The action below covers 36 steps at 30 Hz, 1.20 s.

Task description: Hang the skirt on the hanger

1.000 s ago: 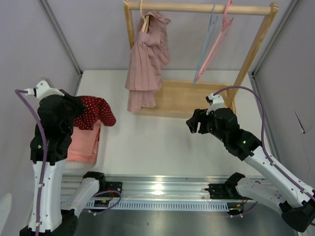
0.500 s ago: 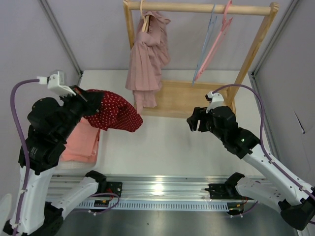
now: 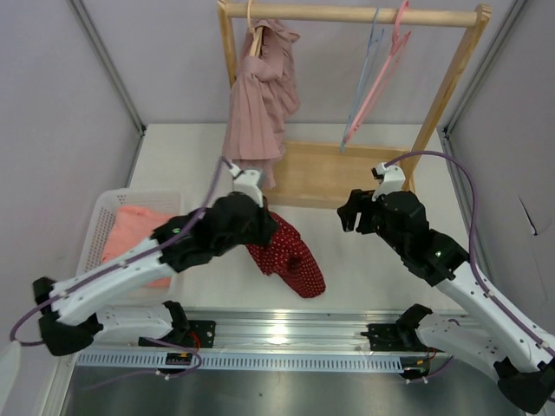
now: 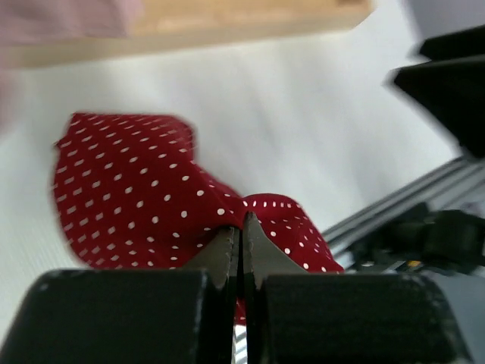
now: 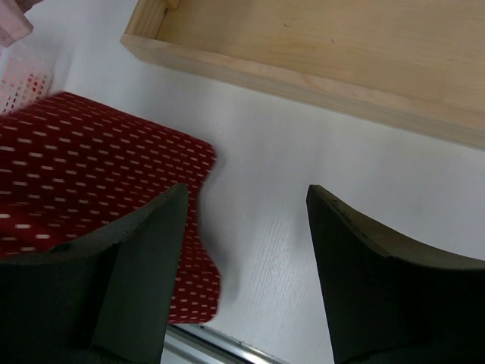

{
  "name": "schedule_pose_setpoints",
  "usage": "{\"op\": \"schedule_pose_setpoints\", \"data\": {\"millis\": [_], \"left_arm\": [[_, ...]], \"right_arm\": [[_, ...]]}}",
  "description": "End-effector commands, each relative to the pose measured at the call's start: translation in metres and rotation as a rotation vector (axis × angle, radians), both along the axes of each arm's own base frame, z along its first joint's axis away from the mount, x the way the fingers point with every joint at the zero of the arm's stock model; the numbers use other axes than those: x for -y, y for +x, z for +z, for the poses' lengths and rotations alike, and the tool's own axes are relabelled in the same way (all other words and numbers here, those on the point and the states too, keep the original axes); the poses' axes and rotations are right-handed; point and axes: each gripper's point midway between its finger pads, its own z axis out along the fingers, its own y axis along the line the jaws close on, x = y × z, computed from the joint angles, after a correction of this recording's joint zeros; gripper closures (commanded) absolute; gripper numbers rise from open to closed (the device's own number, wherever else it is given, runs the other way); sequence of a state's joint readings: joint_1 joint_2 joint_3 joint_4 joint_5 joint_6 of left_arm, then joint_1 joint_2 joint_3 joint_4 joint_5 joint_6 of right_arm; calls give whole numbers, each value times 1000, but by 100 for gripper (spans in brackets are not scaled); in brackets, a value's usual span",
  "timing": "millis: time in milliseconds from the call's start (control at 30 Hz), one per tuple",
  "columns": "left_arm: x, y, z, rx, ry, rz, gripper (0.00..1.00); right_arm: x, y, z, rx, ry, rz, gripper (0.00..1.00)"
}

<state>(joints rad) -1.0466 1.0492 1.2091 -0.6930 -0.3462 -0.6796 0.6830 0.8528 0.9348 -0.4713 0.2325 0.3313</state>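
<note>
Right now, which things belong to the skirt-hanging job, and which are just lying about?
Job: red dotted skirt, pinched in the shut left gripper; open right gripper; empty hangers on the wooden rack.
Lying about: pink garment already hung on the rack; white basket with pink clothes.

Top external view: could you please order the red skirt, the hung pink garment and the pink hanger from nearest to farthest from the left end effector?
1. Red skirt, pinched in the left end effector.
2. Hung pink garment, behind it, at the left end of the rail.
3. Pink hanger, toward the right end.
</note>
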Motion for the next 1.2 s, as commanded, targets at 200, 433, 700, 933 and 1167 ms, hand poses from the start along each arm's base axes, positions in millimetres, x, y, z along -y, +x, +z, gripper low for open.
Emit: {"op": "schedule_pose_setpoints", "data": {"millis": [200,433,700,933,1167], "left_arm": [[86,73,-51,-87,3,-95,51],[60,95,-36,-55,-66,-56,21],[-41,83,-82,-162,-66,178,37],[-96,70,-100,-190,-136,336,48],[-84,69,-91,-191,-148,240,53]], "right_arm": [[15,-5,25,14,12,-52,31],[-2,-11,-8,-89,-1,12,32],[-57,-27,-41,-160,-55,167,36],[-134,-54,-83,-203,-161,321,38],[-127,-19,-154,-313,-302,185,39]]}}
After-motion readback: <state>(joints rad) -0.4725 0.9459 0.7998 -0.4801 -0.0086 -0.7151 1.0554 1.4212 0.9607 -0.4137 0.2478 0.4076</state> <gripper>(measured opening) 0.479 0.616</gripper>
